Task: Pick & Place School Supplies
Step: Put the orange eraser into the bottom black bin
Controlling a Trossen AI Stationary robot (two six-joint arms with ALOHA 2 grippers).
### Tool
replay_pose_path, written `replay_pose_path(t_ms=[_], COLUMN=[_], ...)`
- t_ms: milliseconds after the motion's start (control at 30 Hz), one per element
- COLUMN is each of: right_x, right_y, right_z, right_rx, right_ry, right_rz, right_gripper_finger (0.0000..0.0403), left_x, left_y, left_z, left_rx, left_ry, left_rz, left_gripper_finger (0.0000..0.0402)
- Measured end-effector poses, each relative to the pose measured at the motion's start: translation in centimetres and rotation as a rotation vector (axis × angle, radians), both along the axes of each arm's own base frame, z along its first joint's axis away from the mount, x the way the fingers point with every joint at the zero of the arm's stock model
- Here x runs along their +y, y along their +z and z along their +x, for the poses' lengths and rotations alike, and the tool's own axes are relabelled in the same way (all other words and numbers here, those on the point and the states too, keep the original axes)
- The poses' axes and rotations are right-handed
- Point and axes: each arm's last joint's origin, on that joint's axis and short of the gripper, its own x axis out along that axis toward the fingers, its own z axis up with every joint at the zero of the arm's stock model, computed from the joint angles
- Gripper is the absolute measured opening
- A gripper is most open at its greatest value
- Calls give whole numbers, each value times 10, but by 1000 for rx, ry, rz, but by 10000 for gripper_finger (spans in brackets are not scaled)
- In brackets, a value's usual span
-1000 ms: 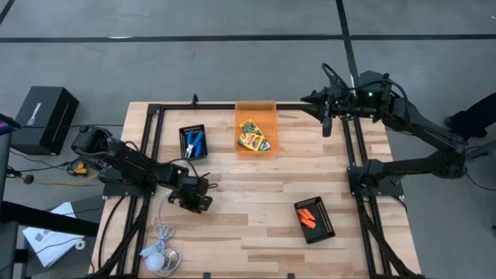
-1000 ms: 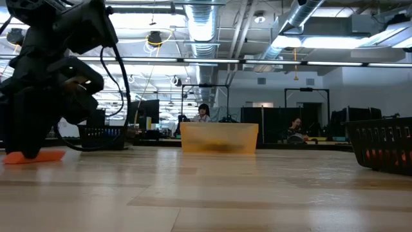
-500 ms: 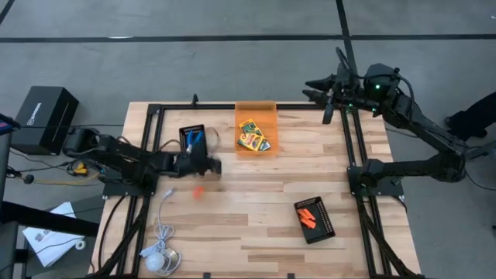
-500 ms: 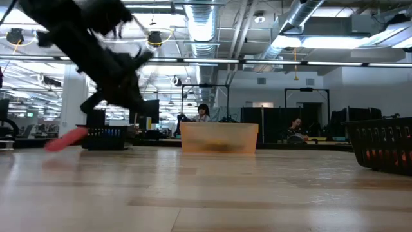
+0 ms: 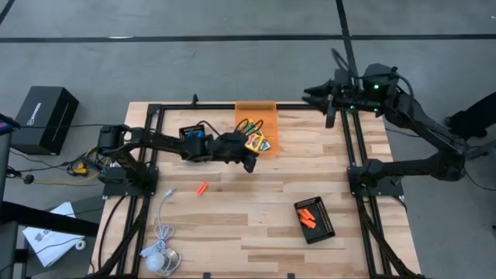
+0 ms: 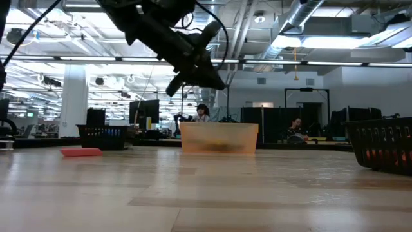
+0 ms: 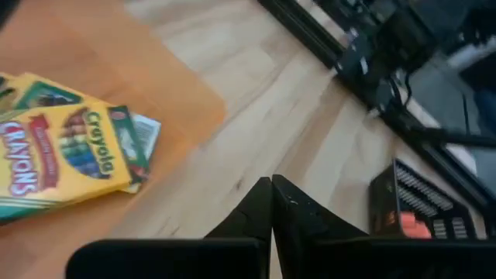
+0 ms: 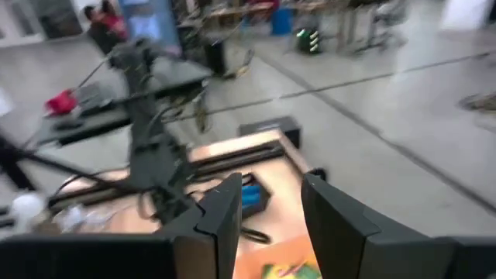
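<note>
— Starting at the left, what is seen on the desk [image 5: 256, 240]?
— A short orange piece [image 5: 201, 188] is seen lying flat on the bare wood, all alone. Nothing is touching it.
— Which way is it pointed?
— From above, its long side is set on a slant, with one end nearer the front left and the other nearer the back right.
— How should it be picked up?
— It is judged to be light and stiff, and maybe a bit smooth. It is best pinched across its thin middle, so it cannot swing or slip out.
— Where is the left tool [image 5: 249, 161]?
— It is held in the air, just at the front edge of the orange bin [image 5: 256, 110]. Its two fingers are pressed together and nothing is held.
— What is kept in the bin?
— Yellow-and-green crayon boxes [image 5: 256, 140] are laid flat in it. They are thought to be light card, easy to dent.
— And further right?
— More orange pieces [image 5: 308, 215] are piled in a black tray [image 5: 325, 225] near the front. The right tool [image 5: 310, 94] is moving high at the back, with its fingers apart and nothing between them.
</note>
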Motion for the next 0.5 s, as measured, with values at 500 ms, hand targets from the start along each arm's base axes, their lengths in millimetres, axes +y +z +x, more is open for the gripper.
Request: replay_pose_path(t_ms=[500], right_x=[14], right_y=[-55], right_z=[61], right_rx=[301], right_ry=[214], right_rz=[128], right_gripper_finger=[78], left_x=[-37], left_y=[44], left_z=[-110], left_rx=[548], left_ry=[94], left_rz=[29], left_gripper_finger=[0])
